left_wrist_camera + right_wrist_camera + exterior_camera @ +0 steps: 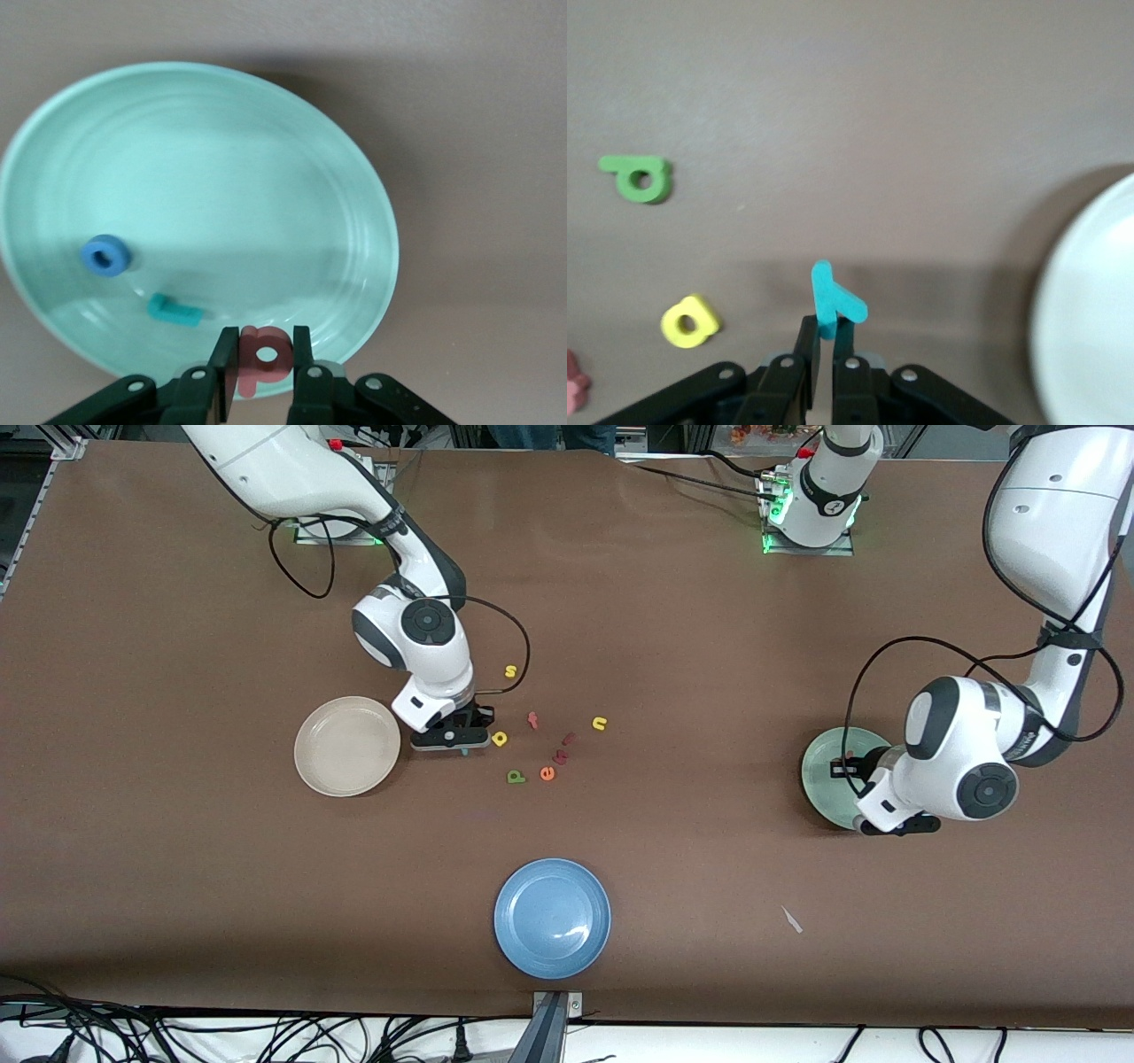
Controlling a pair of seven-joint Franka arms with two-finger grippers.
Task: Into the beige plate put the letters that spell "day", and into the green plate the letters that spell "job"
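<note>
Right gripper [824, 341] clenched on teal "y" [833, 301]; left gripper [264, 354], wrist-view only, grasping pinkish-red "b" [264, 359]

The right arm reaches down beside the beige plate [346, 746], its right end effector [827, 335] low at the counter [177, 868], fingers pinched on the teal "y" [833, 299]. The left arm bends over the green plate [819, 766]; its left end effector [264, 356] clamps the pinkish-red "b" [264, 359].

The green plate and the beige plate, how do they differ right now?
The green plate holds a blue "o" and teal "j"; the beige plate holds nothing. The left gripper holds the "b" over the green plate; the right gripper grips the "y" beside the beige plate. Both are round and rimmed.
</note>
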